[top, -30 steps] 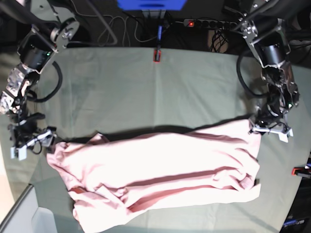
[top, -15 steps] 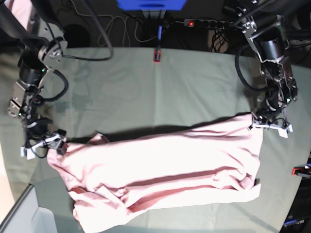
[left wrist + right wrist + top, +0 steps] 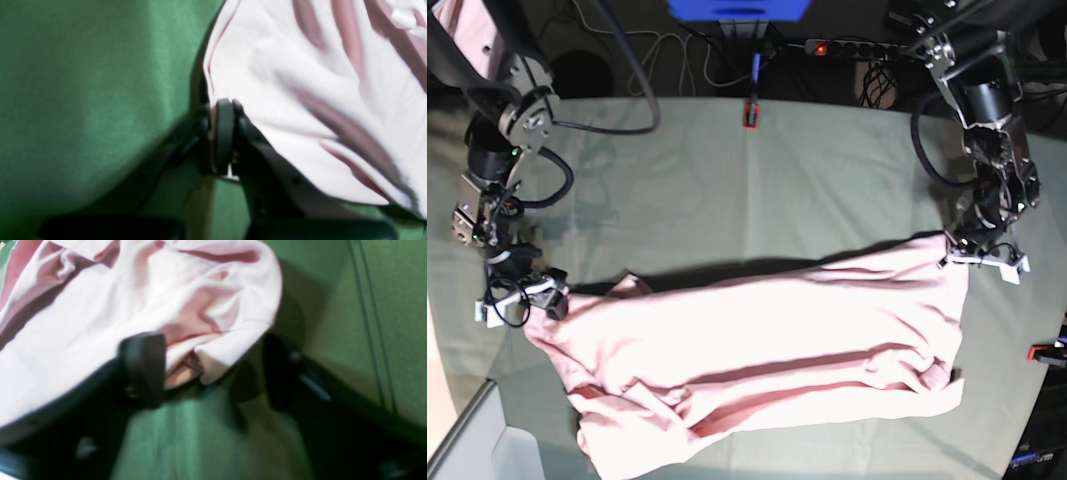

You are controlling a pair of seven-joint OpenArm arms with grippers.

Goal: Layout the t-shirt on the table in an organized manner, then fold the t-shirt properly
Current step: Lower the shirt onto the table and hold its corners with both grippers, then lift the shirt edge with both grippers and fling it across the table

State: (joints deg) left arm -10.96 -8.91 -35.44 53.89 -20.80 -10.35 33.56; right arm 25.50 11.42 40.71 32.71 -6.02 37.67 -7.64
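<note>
The pale pink t-shirt lies crumpled and stretched sideways across the near half of the table, plain side up. My left gripper is shut on the t-shirt's far right corner; the left wrist view shows its fingers pressed together on the t-shirt's edge over the table. My right gripper is at the t-shirt's left corner. In the right wrist view the right gripper is open, jaws apart around a folded bit of the t-shirt, just above the table.
A red-and-black clamp grips the table's far edge, and another sits at the right edge. Cables and a power strip lie beyond the far edge. A grey bin corner shows at the near left.
My right gripper has moved in toward the shirt's left corner and its jaws have narrowed somewhat. My left gripper has shut on the right corner, drawing it slightly back.
</note>
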